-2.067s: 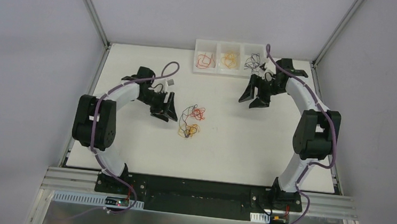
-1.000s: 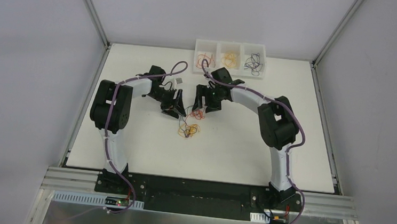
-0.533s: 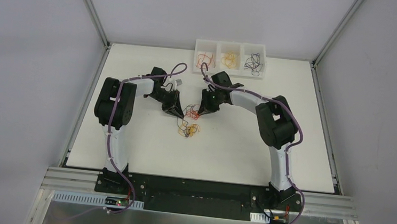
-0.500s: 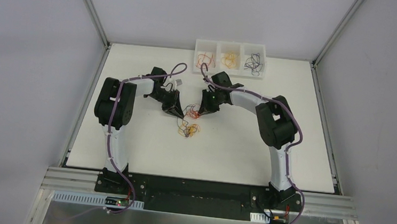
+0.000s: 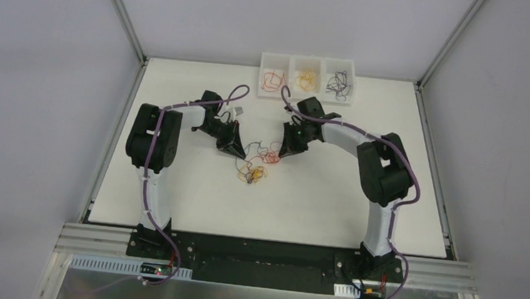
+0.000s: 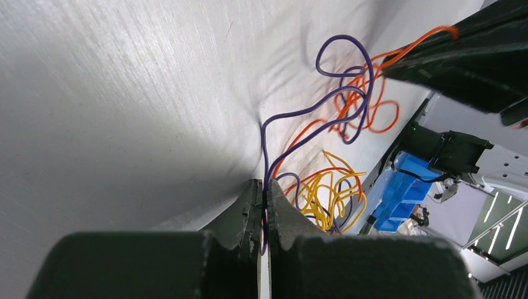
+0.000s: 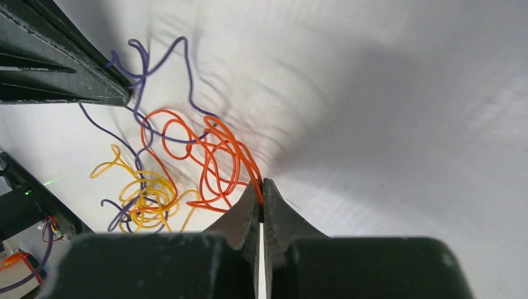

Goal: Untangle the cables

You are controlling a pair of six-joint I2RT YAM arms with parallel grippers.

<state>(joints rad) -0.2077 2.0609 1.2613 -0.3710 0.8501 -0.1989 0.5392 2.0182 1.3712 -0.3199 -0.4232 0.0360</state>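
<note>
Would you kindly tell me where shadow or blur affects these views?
Top external: even light, tangled cables tiny. Left wrist: shadow darkens the white table beside the thin purple cable. Right wrist: broad shadow right of the thin orange cable.

I could read no text, label, brand, number or sign in any of my three views.
</note>
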